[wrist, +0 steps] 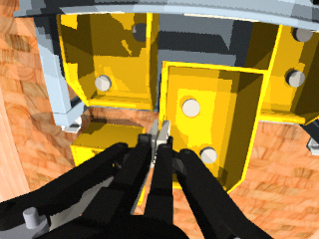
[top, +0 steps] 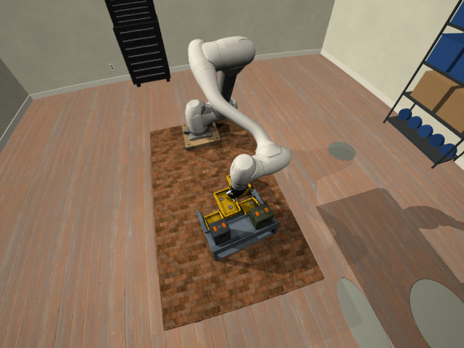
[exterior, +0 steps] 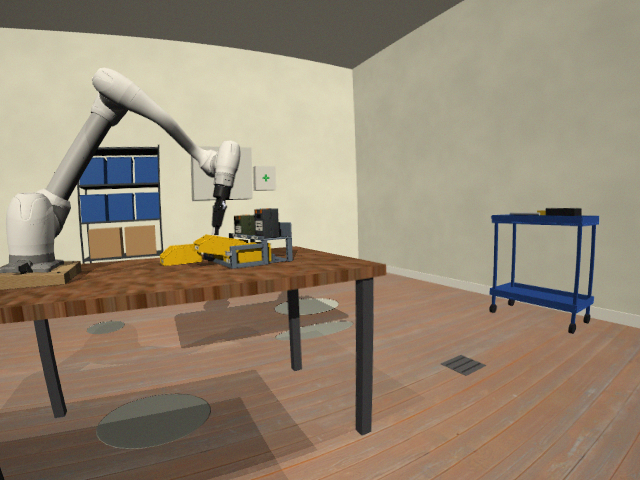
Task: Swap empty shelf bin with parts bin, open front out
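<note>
The yellow bin with parts point(top: 227, 204) is tilted at the front of the grey shelf point(top: 239, 233), between two other yellow bins, its far end in the middle gap under the top board. In the wrist view it point(wrist: 209, 126) holds round grey parts point(wrist: 191, 108). My gripper point(wrist: 161, 129) is shut on the bin's left wall, the fingertips pinching its thin rim. From the side the bin point(exterior: 219, 246) slopes down toward the shelf, with the gripper point(exterior: 216, 223) above it. The empty yellow bin point(exterior: 177, 254) lies on the table behind it.
Two dark boxes point(top: 220, 232) point(top: 261, 216) stand on the shelf's low top board. The neighbouring bins point(wrist: 110, 60) point(wrist: 295, 74) sit close on both sides of the gap. The arm's base point(top: 200, 129) is at the table's far end.
</note>
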